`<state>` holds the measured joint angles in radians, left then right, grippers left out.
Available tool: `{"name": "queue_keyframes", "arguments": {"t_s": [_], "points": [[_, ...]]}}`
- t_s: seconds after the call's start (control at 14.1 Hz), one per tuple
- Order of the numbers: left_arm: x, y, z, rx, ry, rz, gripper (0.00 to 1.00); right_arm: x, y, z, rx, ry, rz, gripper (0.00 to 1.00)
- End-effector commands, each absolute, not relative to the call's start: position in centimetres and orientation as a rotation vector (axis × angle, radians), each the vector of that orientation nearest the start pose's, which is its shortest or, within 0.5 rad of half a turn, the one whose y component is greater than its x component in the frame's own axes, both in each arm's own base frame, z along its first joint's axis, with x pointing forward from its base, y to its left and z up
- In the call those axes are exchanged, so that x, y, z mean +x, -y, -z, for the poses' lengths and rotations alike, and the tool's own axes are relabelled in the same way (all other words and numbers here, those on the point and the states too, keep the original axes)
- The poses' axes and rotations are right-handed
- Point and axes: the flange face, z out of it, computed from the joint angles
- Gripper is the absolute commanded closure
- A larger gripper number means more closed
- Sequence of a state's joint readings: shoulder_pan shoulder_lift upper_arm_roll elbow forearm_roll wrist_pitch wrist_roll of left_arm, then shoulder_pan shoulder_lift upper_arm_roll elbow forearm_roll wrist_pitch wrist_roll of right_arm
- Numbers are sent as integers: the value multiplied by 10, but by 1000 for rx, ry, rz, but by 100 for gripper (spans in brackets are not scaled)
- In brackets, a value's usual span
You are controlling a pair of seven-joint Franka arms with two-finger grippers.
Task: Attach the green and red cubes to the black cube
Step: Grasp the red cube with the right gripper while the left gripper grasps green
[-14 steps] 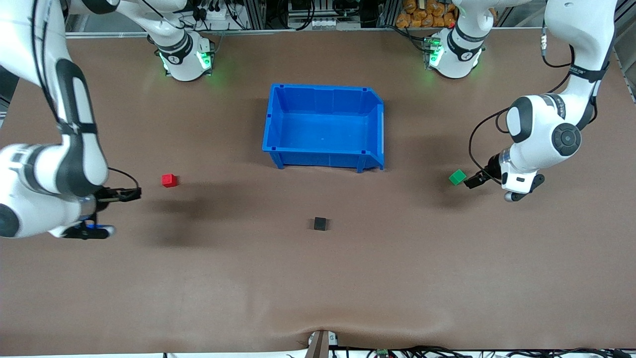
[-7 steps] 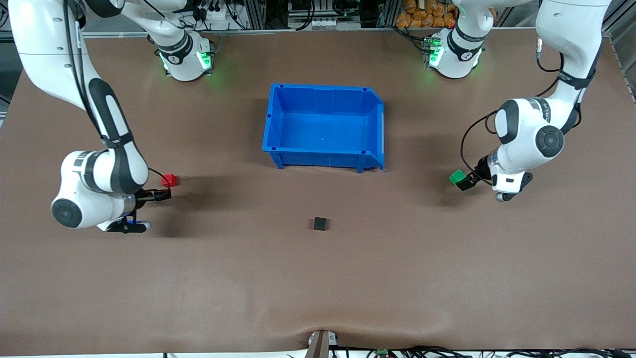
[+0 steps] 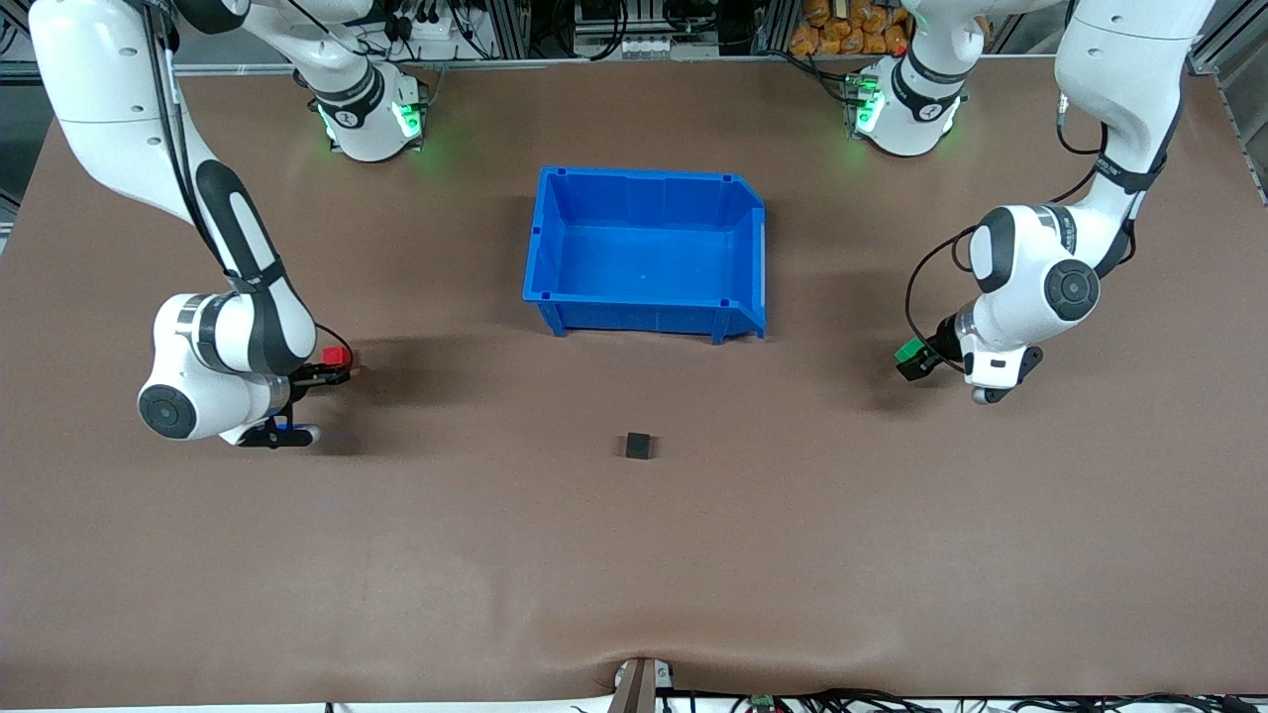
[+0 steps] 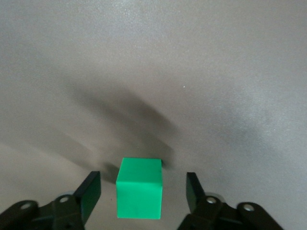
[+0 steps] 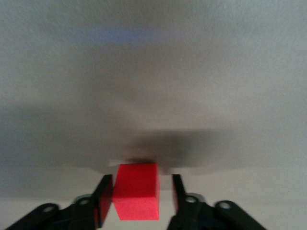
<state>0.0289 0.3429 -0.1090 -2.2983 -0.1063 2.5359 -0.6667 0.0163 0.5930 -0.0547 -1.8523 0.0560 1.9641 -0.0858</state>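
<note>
Front view high, faces robots; wrist views close over table (image 3: 634,594), each on one cube.

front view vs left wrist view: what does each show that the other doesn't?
Only the front view shows the blue bin, the black cube nearer the camera than the bin, the red cube at the right gripper, and both arms.

Only the left wrist view shows the left gripper open, its fingers standing apart from the green cube on either side.

Both show the green cube, the left gripper at it, and the brown table.
</note>
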Motion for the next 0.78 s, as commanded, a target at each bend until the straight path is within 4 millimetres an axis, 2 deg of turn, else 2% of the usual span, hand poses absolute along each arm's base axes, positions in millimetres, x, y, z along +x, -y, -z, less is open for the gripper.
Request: {"name": "queue_keyframes", "arguments": {"t_s": [0.0, 0.07, 0.21, 0.35, 0.5, 0.57, 0.64, 0.71], "points": [[513, 41, -191, -2996, 1111, -204, 41, 573, 21, -180, -3001, 41, -726, 72], [514, 41, -191, -2996, 1114, -204, 50, 573, 21, -180, -3000, 38, -728, 75], [514, 41, -189, -2985, 1137, -210, 71, 576, 19, -186, -2994, 13, -726, 100], [515, 41, -188, -2979, 1153, -208, 100, 594, 19, -211, -2955, -162, -718, 100], [522, 44, -195, -2938, 1269, -188, 100, 622, 12, -253, -2896, -408, -718, 100], [529, 57, -202, -2917, 1338, -168, 100, 635, 14, -271, -2897, -539, -671, 100], [536, 79, -209, -2881, 1437, -157, 100, 646, 12, -287, -2885, -638, -623, 100], [543, 95, -211, -2827, 1550, -151, 100, 652, 6, -292, -2831, -733, -608, 100]]}}
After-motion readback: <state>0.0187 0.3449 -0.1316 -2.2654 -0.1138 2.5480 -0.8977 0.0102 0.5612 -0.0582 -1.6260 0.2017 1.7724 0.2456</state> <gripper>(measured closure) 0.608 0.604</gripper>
